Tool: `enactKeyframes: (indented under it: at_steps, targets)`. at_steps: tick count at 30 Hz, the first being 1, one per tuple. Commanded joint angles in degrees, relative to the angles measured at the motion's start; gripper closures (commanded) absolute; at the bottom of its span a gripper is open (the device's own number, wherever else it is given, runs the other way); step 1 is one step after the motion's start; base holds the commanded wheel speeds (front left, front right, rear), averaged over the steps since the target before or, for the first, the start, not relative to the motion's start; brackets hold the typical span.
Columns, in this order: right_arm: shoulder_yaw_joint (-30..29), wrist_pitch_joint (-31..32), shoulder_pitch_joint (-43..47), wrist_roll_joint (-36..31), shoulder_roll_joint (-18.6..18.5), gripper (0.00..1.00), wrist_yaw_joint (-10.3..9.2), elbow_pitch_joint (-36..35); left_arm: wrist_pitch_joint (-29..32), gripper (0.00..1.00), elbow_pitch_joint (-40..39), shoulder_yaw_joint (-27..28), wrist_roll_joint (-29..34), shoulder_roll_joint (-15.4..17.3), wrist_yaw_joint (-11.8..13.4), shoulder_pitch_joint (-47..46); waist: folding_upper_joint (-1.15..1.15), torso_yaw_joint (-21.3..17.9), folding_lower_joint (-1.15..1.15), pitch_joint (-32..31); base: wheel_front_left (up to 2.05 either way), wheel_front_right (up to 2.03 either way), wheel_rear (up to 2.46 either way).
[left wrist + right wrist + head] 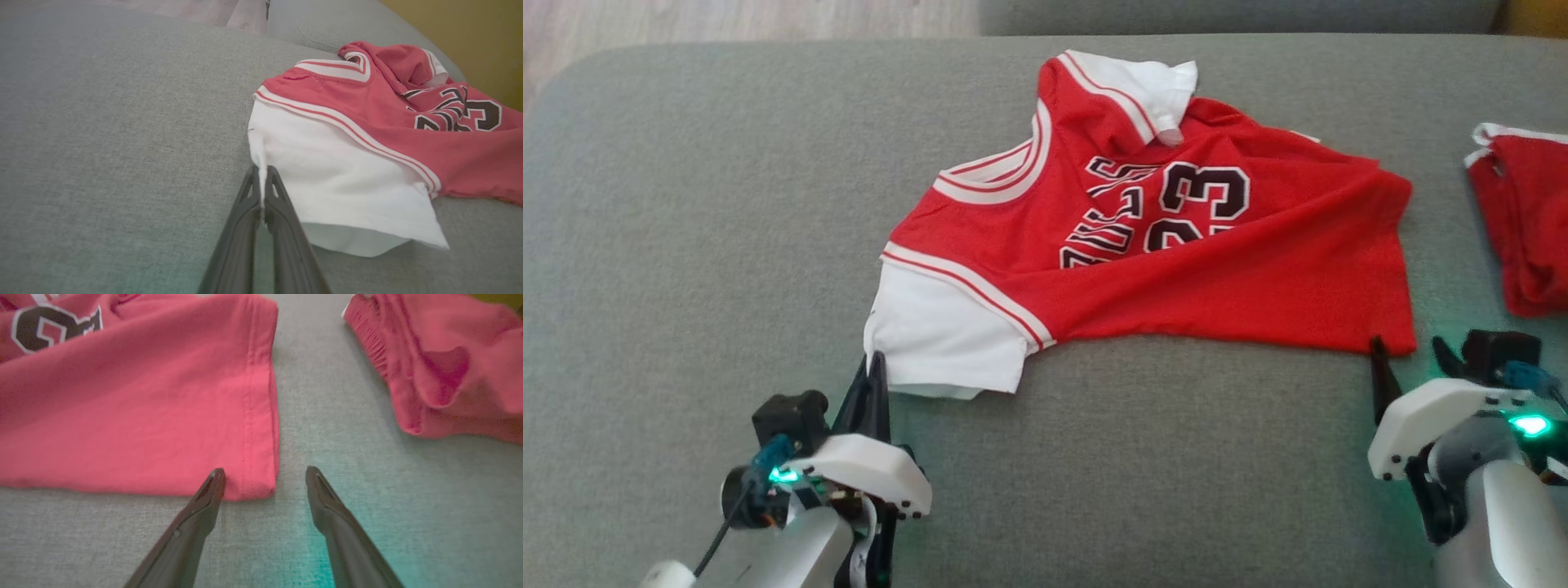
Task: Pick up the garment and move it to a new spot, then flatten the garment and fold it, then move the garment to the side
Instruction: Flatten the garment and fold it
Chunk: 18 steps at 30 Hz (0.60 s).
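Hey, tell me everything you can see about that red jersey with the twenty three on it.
The jersey is red fabric with white sleeves, red-and-white striped trim at neck and armholes, and black white-edged lettering with a 23. It lies creased on the grey cushion, neck toward the robot's left, its far sleeve folded over. The left end effector is shut on the near white sleeve's edge; the open right end effector sits at its near hem corner, not gripping.

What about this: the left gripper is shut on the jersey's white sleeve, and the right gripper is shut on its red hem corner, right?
Not quite. The right gripper is open, the red hem corner lying between its fingers; the right wrist view shows it. The left gripper is shut on the white sleeve.
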Motion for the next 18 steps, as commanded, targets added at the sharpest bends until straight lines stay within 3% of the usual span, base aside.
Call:
enactKeyframes:
  at_steps: [1, 3, 4, 6, 7, 15, 18]
  targets:
    - [1.0, 0.6, -2.0, -0.1, -0.3, 0.0, -0.04, -0.6, -0.8, 1.0, -2.0, 2.2, 0.5, 1.6, 0.5, -0.6, 0.0, 0.6, -0.01, 0.3, 0.0, 0.0, 0.0]
    - [0.9, 2.2, -2.8, 0.1, -0.3, 0.0, -0.04, 1.7, -1.2, 1.0, -3.3, 2.2, 0.7, 1.8, 0.9, -0.2, 0.0, 1.0, -0.01, 0.4, 0.0, 0.0, 0.0]
    - [1.0, 3.0, -3.2, 0.4, -0.3, 0.15, -0.04, 2.8, -1.3, 1.0, -3.8, 2.3, 0.8, 1.9, 1.1, 0.0, 0.0, 1.1, -0.01, 0.4, 0.0, 0.0, 0.0]
    - [1.5, 4.5, -3.6, 1.8, -0.3, 0.81, -0.04, 4.4, -1.6, 1.0, -4.7, 2.4, 0.9, 2.2, 1.4, 0.3, 0.0, 1.3, -0.01, 0.5, 0.0, 0.0, 0.0]
    - [1.8, 4.8, -3.9, 3.2, -0.3, 1.0, -0.04, 4.9, -1.7, 1.0, -5.1, 2.4, 0.9, 2.3, 1.5, 0.5, 0.0, 1.4, -0.01, 0.5, 0.0, 0.0, 0.0]
    - [4.4, 0.8, -5.2, 11.1, -0.3, 1.0, -0.04, 1.7, -2.8, 1.0, -10.2, 3.0, 1.7, 4.0, 1.5, 0.2, 0.0, 0.6, -0.01, -2.4, 0.0, 0.0, 0.0]
    - [5.0, -0.2, -5.2, 13.1, -0.3, 1.0, -0.04, -2.1, -3.1, 1.0, -15.0, 4.9, -1.0, 3.5, 0.4, 0.1, 0.0, 0.2, -0.01, -5.1, 0.0, 0.0, 0.0]
